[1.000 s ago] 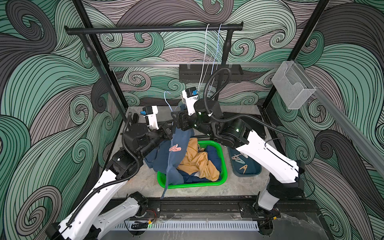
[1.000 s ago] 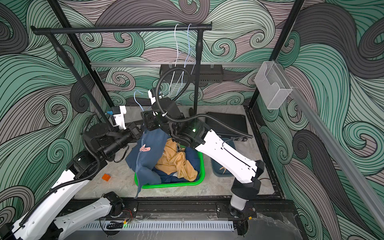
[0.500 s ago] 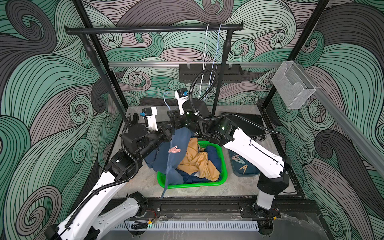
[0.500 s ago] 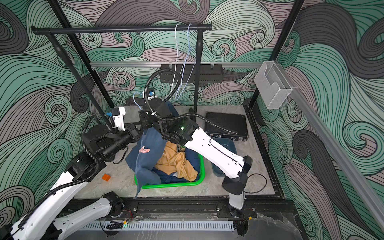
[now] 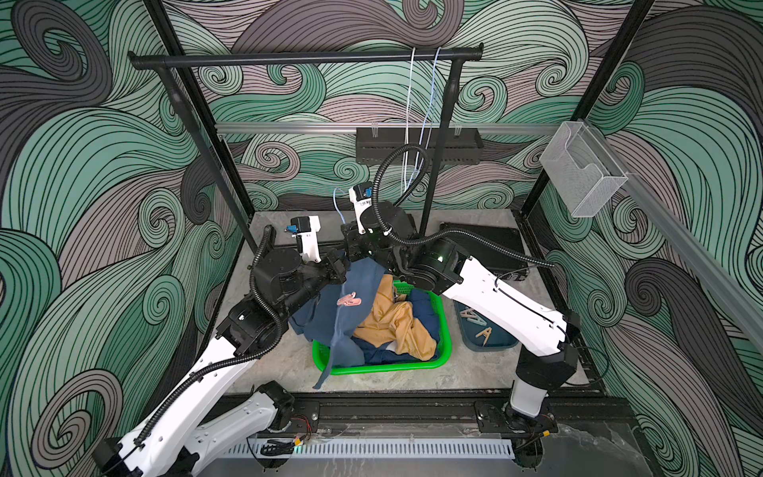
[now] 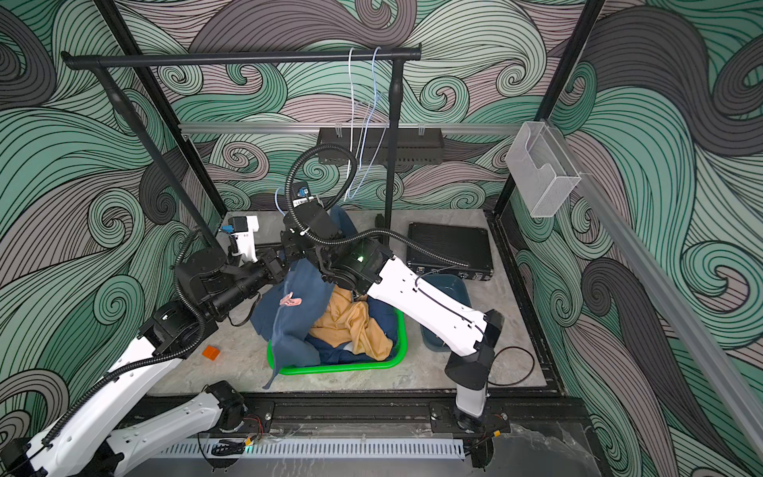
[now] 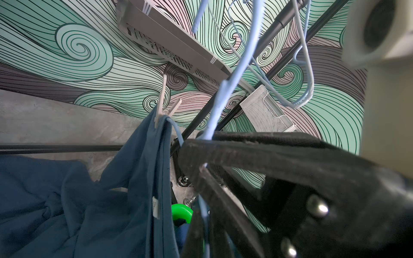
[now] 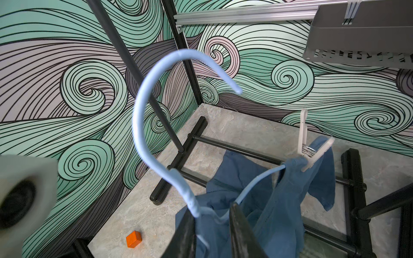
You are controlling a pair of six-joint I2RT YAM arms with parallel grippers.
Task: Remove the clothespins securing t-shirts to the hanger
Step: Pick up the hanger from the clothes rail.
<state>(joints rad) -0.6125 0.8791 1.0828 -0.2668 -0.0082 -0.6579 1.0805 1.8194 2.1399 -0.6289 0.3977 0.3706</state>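
Cropped at frame edge: right gripper (image 8: 212, 208) fingers (image 8: 241, 230) | Blurred: left gripper (image 7: 195, 159) fingers (image 7: 245, 152), hanger (image 7: 218, 105) neck vanishing between them | Unreadable in both top views: both sets of fingertips

Green basket (image 5: 384, 367); orange block (image 6: 211, 352)

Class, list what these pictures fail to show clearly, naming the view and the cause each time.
Pegs in the tray: too small to count in a top view; in a top view the right arm covers them.
Pink peg on the blue shirt: too small in both top views to tell clipped from loose.
Navy shirt in the basket: mostly buried under the mustard shirt, both top views.
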